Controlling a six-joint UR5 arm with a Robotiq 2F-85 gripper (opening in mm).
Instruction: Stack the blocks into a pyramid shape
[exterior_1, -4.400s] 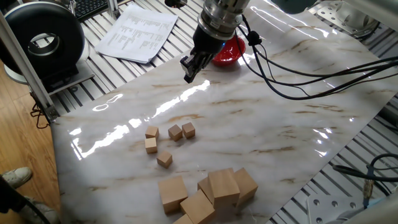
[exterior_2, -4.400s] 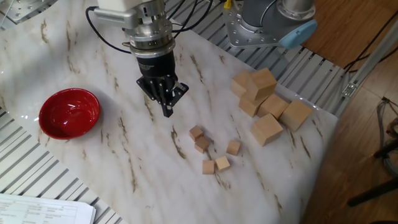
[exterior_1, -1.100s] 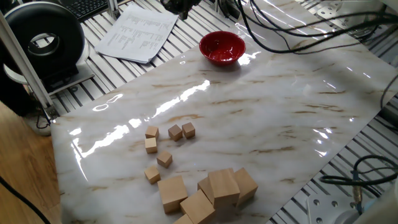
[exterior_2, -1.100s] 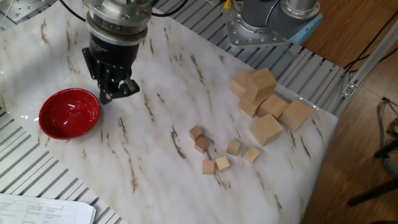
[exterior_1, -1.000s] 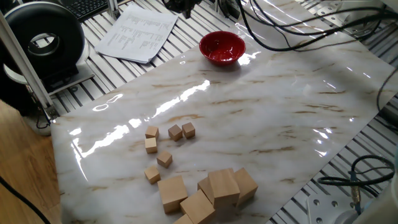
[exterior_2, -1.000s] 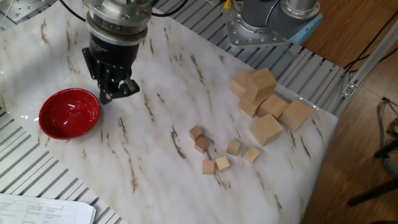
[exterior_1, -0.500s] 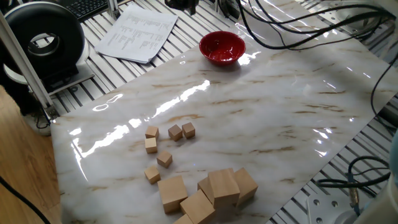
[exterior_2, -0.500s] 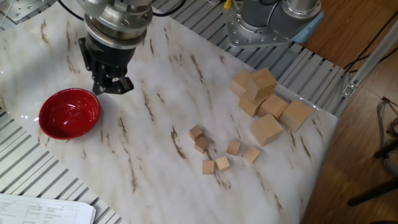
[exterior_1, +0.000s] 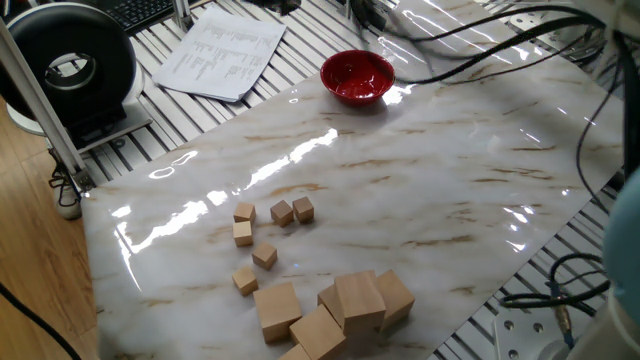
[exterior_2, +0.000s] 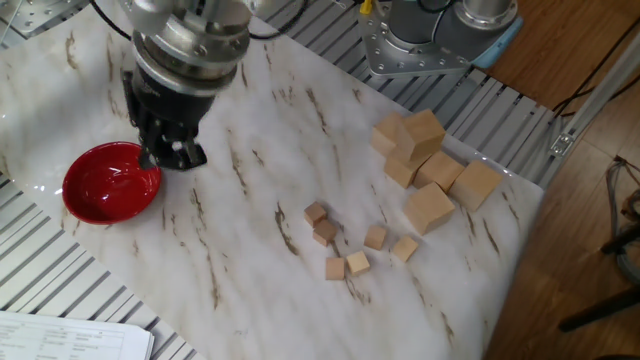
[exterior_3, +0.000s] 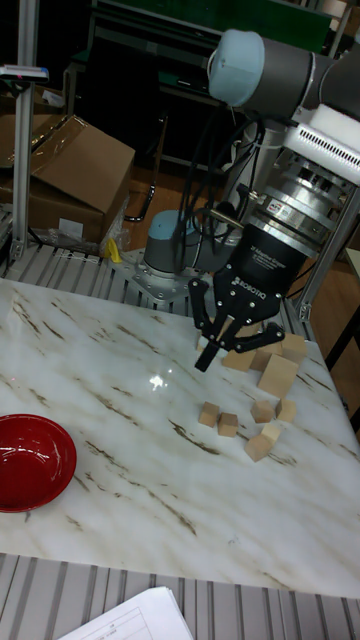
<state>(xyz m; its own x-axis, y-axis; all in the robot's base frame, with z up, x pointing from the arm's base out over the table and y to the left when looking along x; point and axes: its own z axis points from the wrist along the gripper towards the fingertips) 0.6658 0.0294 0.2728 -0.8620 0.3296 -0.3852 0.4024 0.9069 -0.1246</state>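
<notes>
Several small tan blocks (exterior_1: 264, 256) lie loose and flat on the marble table (exterior_1: 450, 190), none resting on another. In the other fixed view the same blocks (exterior_2: 325, 232) sit right of centre. My gripper (exterior_2: 172, 158) hangs far to their left, above the right rim of the red bowl. Seen from the tall fixed view, the gripper (exterior_3: 204, 358) has its fingers drawn together with nothing between them, well above the blocks (exterior_3: 228, 424). The gripper is out of frame in one fixed view.
A red bowl (exterior_2: 111, 182) stands at the table's left end. A heap of much larger wooden cubes (exterior_2: 427, 165) sits just beyond the small blocks. Black cables (exterior_1: 500, 40) hang over the far side. Papers (exterior_1: 222, 52) lie off the table.
In the last second the gripper drifted left and up toward the red bowl. The blocks have not moved. Since 4.4 s ago one more small block lies by the large cubes.
</notes>
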